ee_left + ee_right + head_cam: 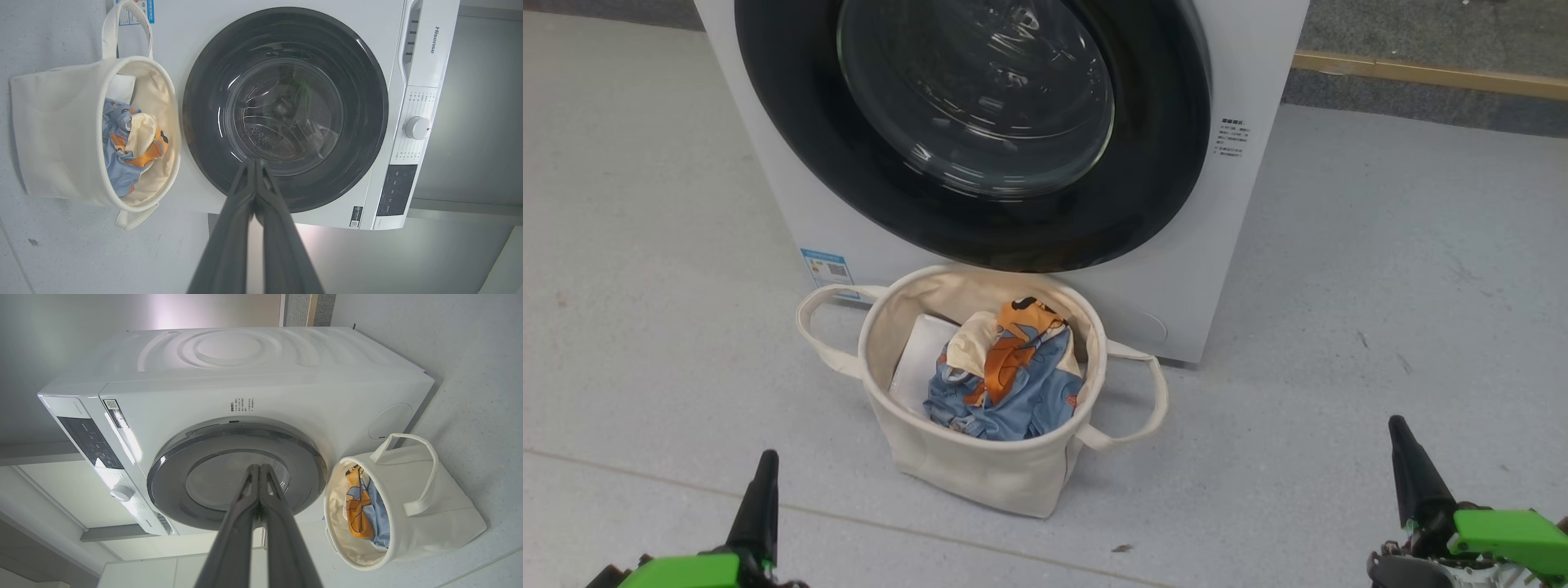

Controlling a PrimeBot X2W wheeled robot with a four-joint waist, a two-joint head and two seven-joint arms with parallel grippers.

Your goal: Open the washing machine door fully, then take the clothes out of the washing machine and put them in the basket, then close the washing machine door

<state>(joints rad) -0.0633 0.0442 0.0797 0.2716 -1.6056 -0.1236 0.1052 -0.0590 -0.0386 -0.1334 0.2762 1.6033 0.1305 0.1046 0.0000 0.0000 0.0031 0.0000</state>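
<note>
Left hand [254, 166] and right hand [259, 468] both pressed together, empty, near side. Clothes [1013, 384] sit in basket [980, 478], just in front of washing machine door [1168, 163], looks shut. Risk imo: door maybe not clicked home, swings back onto basket rim.

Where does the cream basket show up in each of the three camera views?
Head view: basket at lower centre, standing just before the washing machine door.
Left wrist view: basket at the left, mouth turned right.
Right wrist view: basket at lower right, mouth turned left.
Shared landmark: the round door, beside the basket every time.
</note>
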